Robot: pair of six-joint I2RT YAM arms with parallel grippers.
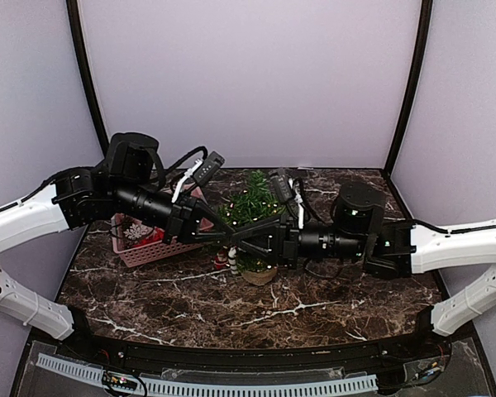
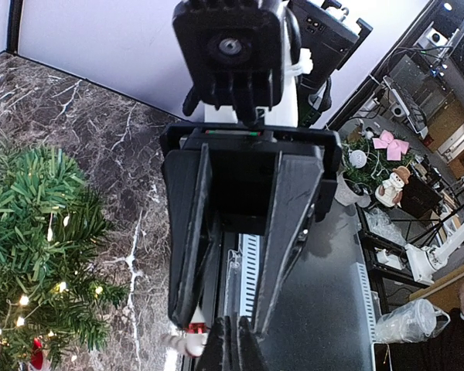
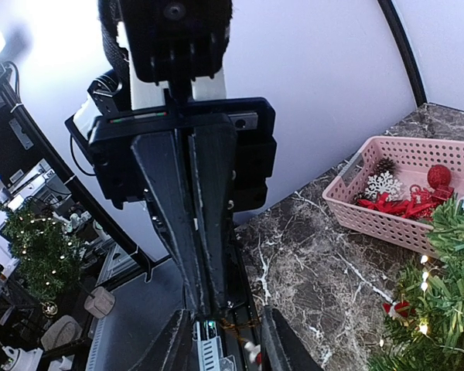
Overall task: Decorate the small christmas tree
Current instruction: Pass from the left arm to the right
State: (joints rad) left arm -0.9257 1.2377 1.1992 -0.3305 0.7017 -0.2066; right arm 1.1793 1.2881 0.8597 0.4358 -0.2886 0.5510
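Top external: small christmas tree (image 1: 252, 194) beside closed left hand (image 1: 223, 236); right hand (image 1: 241, 245) unclear.

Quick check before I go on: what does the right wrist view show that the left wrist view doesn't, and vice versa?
Only the right wrist view: the pink basket of ornaments, and the left gripper head-on, fingers together. Only the left wrist view: the right gripper head-on, fingers apart, and a snowman figure in the background. Both: the lit small christmas tree and the marble table.
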